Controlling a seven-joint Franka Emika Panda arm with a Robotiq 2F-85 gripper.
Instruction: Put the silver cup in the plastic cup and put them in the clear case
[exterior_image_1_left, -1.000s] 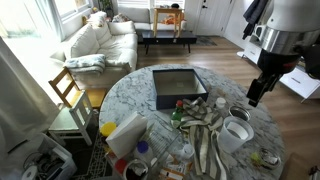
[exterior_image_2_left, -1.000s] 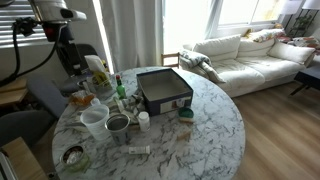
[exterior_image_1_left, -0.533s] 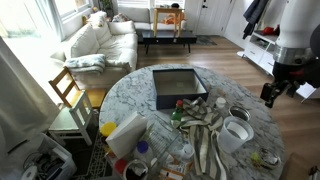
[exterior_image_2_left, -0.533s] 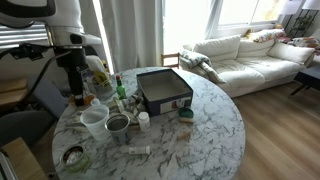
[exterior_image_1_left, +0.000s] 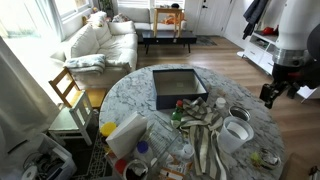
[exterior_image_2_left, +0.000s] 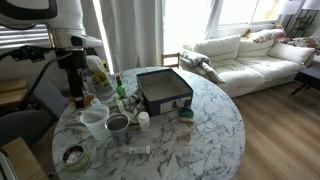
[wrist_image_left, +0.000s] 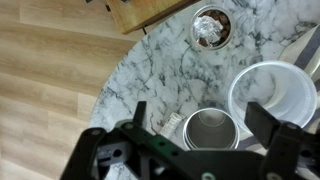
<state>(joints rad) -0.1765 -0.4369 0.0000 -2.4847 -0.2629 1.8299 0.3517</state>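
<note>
Wrist view: table (wrist_image_left: 150, 75) top = white marble w/ grey veins, smooth, slight gloss. Silver cup (wrist_image_left: 210, 130) at 6 o'clock: grey metal, dull brushed sheen inside. Plastic cup (wrist_image_left: 272, 95) at 3 o'clock: whitish translucent plastic, matt. Small dish (wrist_image_left: 210, 25) at 1 o'clock: shiny metal, crinkled foil-like stuff inside. Floor (wrist_image_left: 45, 70) at 9 o'clock: wood planks, satin finish.

In an exterior view: gripper (exterior_image_1_left: 267, 97) at 3 o'clock, matt black. Sofa (exterior_image_1_left: 98, 40) at 11 o'clock: cream cloth. Chair (exterior_image_1_left: 63, 86) at 9 o'clock: pale wood. Striped cloth (exterior_image_1_left: 205, 135) at 5 o'clock: woven, matt.

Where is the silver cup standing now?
The silver cup stands on the marble table near its edge, beside the plastic cup, low in the wrist view.
</note>
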